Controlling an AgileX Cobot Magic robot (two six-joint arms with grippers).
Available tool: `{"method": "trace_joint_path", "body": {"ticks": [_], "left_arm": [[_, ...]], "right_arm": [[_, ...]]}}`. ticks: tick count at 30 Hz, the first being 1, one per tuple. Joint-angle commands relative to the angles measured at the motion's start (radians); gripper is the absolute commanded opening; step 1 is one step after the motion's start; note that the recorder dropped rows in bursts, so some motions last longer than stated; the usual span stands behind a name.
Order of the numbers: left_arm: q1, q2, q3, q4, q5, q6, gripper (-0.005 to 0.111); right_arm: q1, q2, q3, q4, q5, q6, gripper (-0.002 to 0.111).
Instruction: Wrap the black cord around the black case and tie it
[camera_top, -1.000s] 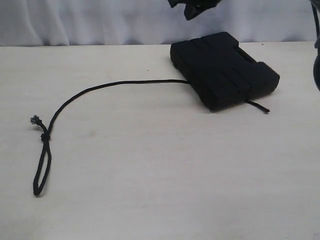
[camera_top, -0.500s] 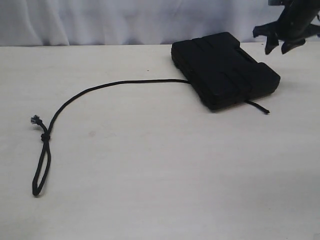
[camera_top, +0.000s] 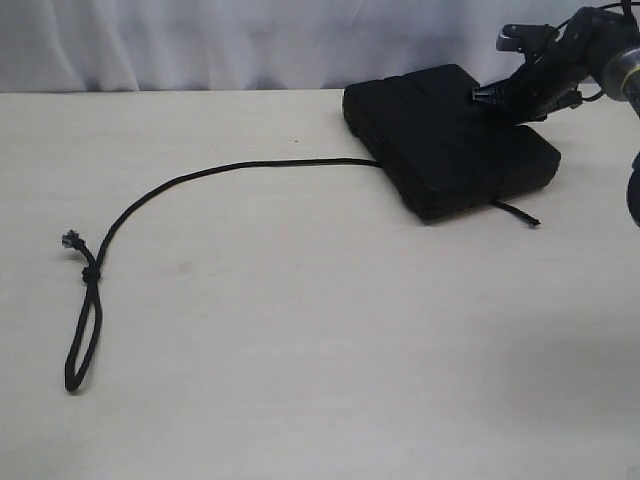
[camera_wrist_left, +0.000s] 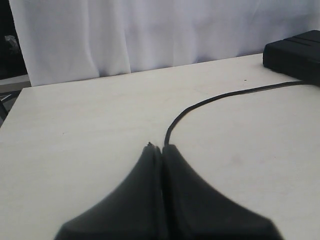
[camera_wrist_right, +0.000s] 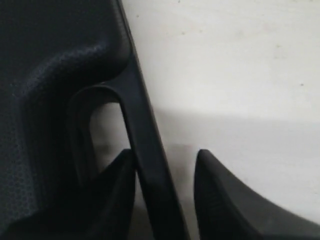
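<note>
Right gripper (camera_wrist_right: 165, 157), jaws apart, straddles the moulded handle bar (camera_wrist_right: 145, 130) of the flat black plastic case (camera_top: 445, 135), one finger in the cut-out and one outside. Closing squarely on the bar should, I judge, stop the case twisting. Long black braided cord (camera_top: 200, 175) runs under the case and trails away from it. Left gripper (camera_wrist_left: 161, 150) is pressed shut, well away from the case. Pale wooden table (camera_top: 350, 350); white curtain (camera_top: 200, 40) behind the case.

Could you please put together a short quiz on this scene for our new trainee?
1. True or false: the black cord lies over the top of the black case.
2. Which part of the case does the right gripper straddle? A a latch; B the handle bar; C a rear corner.
3. Fill in: the left gripper is ____.
Key: 1 false, it runs beneath; 2 B; 3 shut.
</note>
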Motion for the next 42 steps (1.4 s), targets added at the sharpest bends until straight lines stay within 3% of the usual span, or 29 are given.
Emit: {"method": "trace_joint_path", "body": {"ticks": [1, 10, 18, 29, 36, 42], "left_arm": [[-0.008, -0.002, 0.003, -0.002, -0.008, -0.001, 0.0], [-0.008, -0.002, 0.003, -0.005, -0.008, -0.001, 0.0], [-0.008, -0.002, 0.003, -0.005, -0.008, -0.001, 0.0], [-0.008, -0.002, 0.003, -0.003, -0.008, -0.001, 0.0], [-0.008, -0.002, 0.003, -0.003, -0.008, -0.001, 0.0], [-0.008, -0.002, 0.003, -0.003, -0.008, -0.001, 0.0]], "right_arm": [[0.001, 0.001, -0.008, 0.016, 0.042, -0.09, 0.003], [0.028, -0.109, -0.008, 0.023, 0.139, -0.086, 0.004], [0.13, -0.231, -0.008, 0.001, 0.202, -0.102, 0.004], [0.324, -0.381, -0.008, -0.275, 0.241, 0.034, 0.004], [0.494, -0.405, -0.008, -0.596, 0.241, 0.154, 0.004], [0.605, -0.401, -0.008, -0.648, 0.241, 0.171, 0.004]]}}
